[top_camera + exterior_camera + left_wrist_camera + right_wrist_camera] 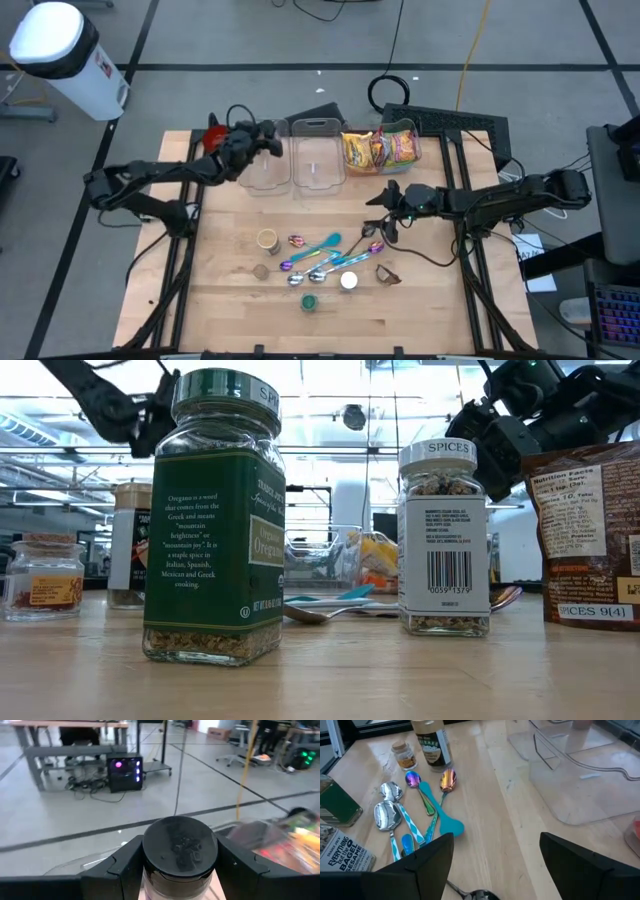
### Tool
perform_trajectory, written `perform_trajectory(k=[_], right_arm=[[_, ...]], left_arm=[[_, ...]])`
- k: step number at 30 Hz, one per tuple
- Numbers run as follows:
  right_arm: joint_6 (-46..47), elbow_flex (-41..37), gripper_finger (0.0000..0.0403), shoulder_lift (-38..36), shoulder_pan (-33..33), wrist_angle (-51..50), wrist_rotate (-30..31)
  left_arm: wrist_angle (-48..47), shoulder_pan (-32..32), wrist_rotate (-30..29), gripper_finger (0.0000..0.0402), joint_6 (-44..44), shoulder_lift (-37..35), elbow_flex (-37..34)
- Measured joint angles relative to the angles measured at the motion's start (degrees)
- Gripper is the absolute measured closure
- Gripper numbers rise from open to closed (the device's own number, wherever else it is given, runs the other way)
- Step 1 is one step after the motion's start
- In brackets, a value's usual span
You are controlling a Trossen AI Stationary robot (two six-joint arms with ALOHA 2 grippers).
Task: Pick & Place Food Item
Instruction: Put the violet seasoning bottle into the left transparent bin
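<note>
My left gripper (263, 140) is at the table's far left, over the leftmost clear bin (262, 168), shut on a jar with a black lid (180, 847). My right gripper (384, 217) hangs open right of the table's middle, above a spoon, with nothing between its fingers (427, 862). Several spice jars stand on the table: an oregano jar (212, 520), a "Spices" jar (445, 540) and small ones (267, 240). A brown spice pouch (590, 535) stands at the near right. My left gripper pinches the jar between its two fingers (125, 865), one on each side, just under the black lid (152, 879). The fingers come almost level from the table's near left toward its far edge. The jar stands upright in the hold; its bottom is hidden.
Three clear bins line the far edge; the middle one (318, 160) holds little, and the right one (385, 148) holds bright snack packets. Several spoons (322, 258) lie in the middle of the table, among the jars. A red thing (213, 130) sits behind the left gripper.
</note>
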Motion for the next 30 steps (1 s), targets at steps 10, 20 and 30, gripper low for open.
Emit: perform_trajectory(k=[10,20,30], right_arm=[[0.0,0.0,0.0119,0.0,0.0,0.1,0.0],[-0.2,0.0,0.012,0.0,0.0,0.1,0.2],[-0.2,0.0,0.012,0.0,0.0,0.1,0.2]], left_arm=[[11.9,4.8,3.8,0.0195,-0.3,13.1,0.0],[13.1,5.2,5.5,0.0193,1.4,22.0,3.8],[13.0,5.2,5.3,0.0185,1.2,24.0,5.1]])
